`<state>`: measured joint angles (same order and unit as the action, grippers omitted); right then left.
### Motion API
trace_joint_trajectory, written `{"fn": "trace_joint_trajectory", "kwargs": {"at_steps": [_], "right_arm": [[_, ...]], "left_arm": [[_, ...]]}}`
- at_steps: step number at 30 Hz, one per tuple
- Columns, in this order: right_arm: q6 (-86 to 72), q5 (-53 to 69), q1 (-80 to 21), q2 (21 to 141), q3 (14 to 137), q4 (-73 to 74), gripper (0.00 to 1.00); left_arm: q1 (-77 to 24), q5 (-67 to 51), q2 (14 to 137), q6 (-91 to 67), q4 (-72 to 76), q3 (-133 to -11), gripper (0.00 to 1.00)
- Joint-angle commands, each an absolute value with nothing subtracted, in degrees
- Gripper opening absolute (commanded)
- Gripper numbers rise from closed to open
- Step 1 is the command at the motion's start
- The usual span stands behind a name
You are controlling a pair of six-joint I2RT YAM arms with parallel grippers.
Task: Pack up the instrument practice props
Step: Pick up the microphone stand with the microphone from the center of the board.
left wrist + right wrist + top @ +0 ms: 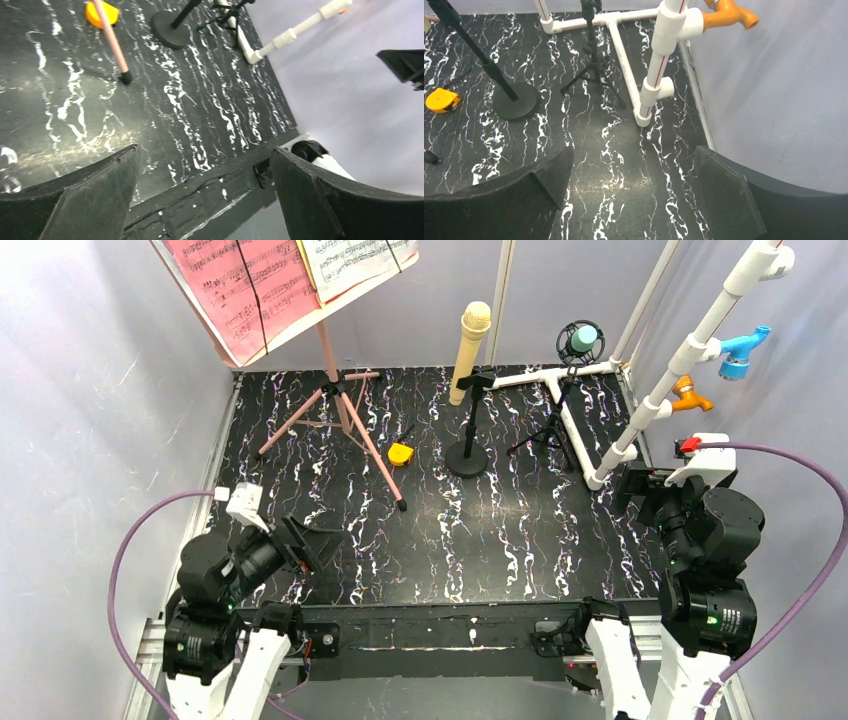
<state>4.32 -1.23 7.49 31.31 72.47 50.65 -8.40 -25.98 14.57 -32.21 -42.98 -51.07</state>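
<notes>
- Black marbled table [450,540] carries everything; all the props stand out in the open on it.
- Pink music stand [338,400] is at the far left, upright on three spread legs. Its tilted board holds a pink sheet [245,285] and a white sheet [350,260] side by side.
- Beige microphone [470,345] sits clipped at a slant on a black round-base stand [468,455], near the far middle.
- Teal microphone [583,338] rests in a black ring mount on a small tripod [548,430], just right of the beige one.
- Yellow tape measure [401,454] lies flat between the music stand's near leg and the round base.
- White pipe frame [660,390] rises along the right side, with a blue fitting [742,348] and an orange fitting [690,395].
- Left gripper [204,152] hangs over the near-left table, fingers spread wide, holding nothing.
- Right gripper [634,150] hangs near the foot of the pipe frame, fingers also wide apart and empty.
</notes>
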Motion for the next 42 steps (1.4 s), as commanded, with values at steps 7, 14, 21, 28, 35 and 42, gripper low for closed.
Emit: {"fn": "trace_joint_trajectory", "kwargs": {"at_steps": [7, 14, 21, 28, 35, 42], "right_arm": [[0.48, 8.57, 7.72, 33.34, 66.43, 47.54, 1.0], [4.54, 29.24, 7.71, 36.49, 63.93, 49.62, 1.0], [11.46, 48.55, 7.65, 43.9, 60.27, 50.23, 1.0], [13.47, 52.32, 7.5, 50.77, 57.62, 48.64, 1.0], [9.41, 54.04, 7.64, 45.08, 49.15, 38.26, 1.0], [9.65, 53.33, 7.83, 47.42, 48.71, 34.21, 1.0]], "left_arm": [[-8.24, -39.87, 28.35, -38.52, -27.38, -50.46, 1.0], [-16.68, -35.37, 31.26, -37.75, -24.28, -50.1, 1.0], [-34.71, -18.49, 38.6, -31.07, -26.53, -54.83, 1.0], [-40.87, -12.13, 48.75, -26.19, -25.4, -61.86, 1.0], [-41.6, -13.53, 57.47, -25.05, -17.84, -68.52, 1.0], [-42.35, -13.02, 63.11, -23.94, -10.09, -70.45, 1.0]]}}
